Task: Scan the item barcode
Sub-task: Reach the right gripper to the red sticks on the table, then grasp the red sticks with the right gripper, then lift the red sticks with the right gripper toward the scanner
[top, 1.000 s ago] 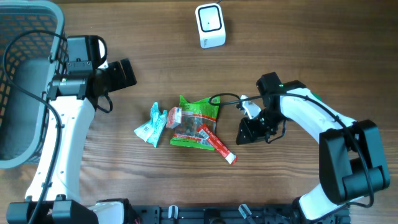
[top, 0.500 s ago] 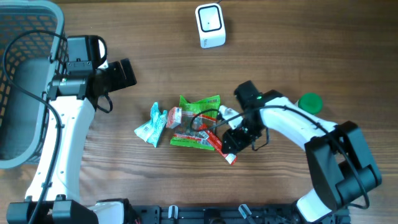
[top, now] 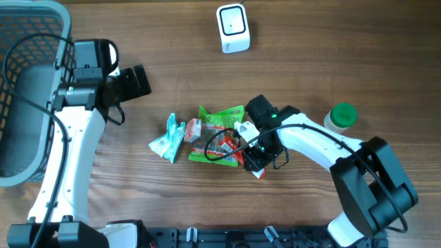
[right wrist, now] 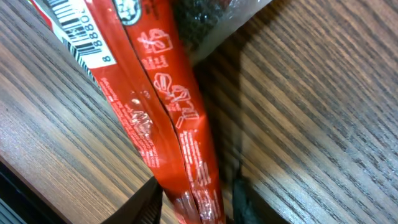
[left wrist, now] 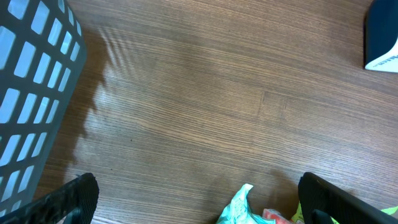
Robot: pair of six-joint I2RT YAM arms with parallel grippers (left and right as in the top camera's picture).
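Observation:
A red stick packet (top: 239, 156) lies at the right edge of a small pile on the wooden table. In the right wrist view the red packet (right wrist: 168, 118) runs down between my right gripper's (right wrist: 198, 200) two fingers, its barcode (right wrist: 78, 34) at the upper left. The left finger touches the packet's edge and a thin dark gap shows at the right finger. The packet rests on the wood. My right gripper (top: 253, 162) sits low over the packet's lower end. The white scanner (top: 232, 27) stands at the far edge. My left gripper (left wrist: 199, 202) hangs wide open and empty.
A green snack bag (top: 220, 118) and a teal packet (top: 167, 140) lie in the same pile. A green-capped bottle (top: 341, 116) stands to the right. A grey basket (top: 41, 8) fills the far left corner. The teal packet (left wrist: 239, 208) shows between the left fingers, lower down.
My right arm has swung left from beside the pile onto the red packet's lower end, uncovering the green-capped bottle. The left arm has not moved.

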